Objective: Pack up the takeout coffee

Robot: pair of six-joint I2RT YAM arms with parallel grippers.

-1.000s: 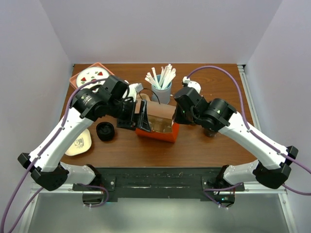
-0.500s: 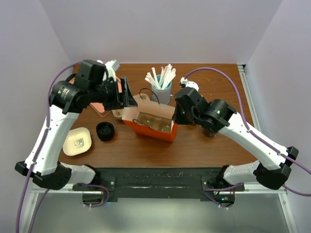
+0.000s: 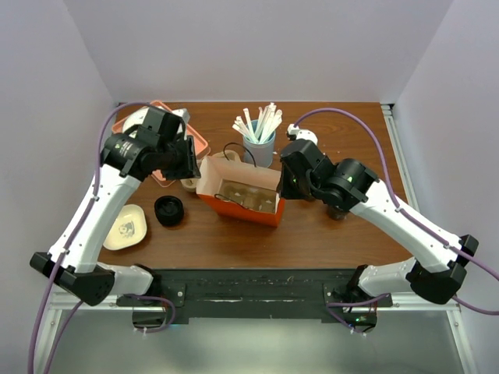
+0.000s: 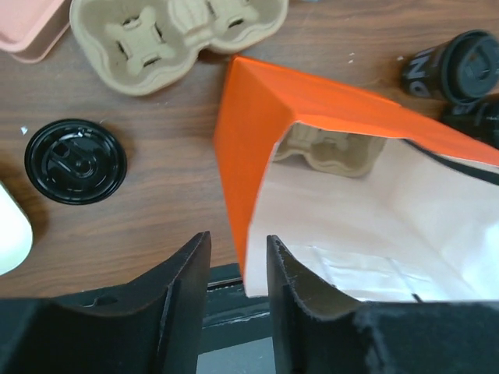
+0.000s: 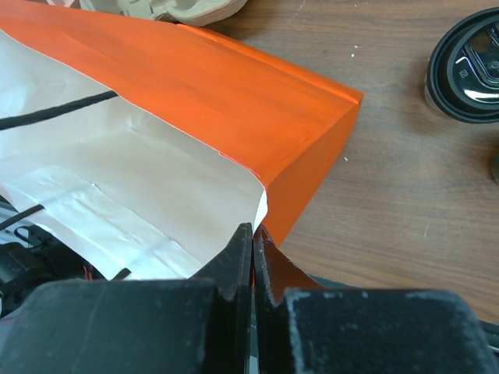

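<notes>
Left gripper [image 4: 236,255] back down at the left rim of orange paper bag [image 3: 248,212], jaws narrowly apart astride its corner; mouth held open, likely ready for loading. Bag: mid-table, glossy orange outside, matte white inside, creased. Right gripper [image 5: 253,241] pinched shut on right rim. Moulded pulp carrier [image 4: 335,152] inside; round black lid [image 4: 76,161] on wooden table [image 3: 312,234].

We are seeing a bag [image 3: 240,212] that is showing orange outside and white inside, a beige carrier [image 4: 175,31], a black lid [image 4: 75,161] and a brown wood-grain table [image 3: 327,234].
</notes>
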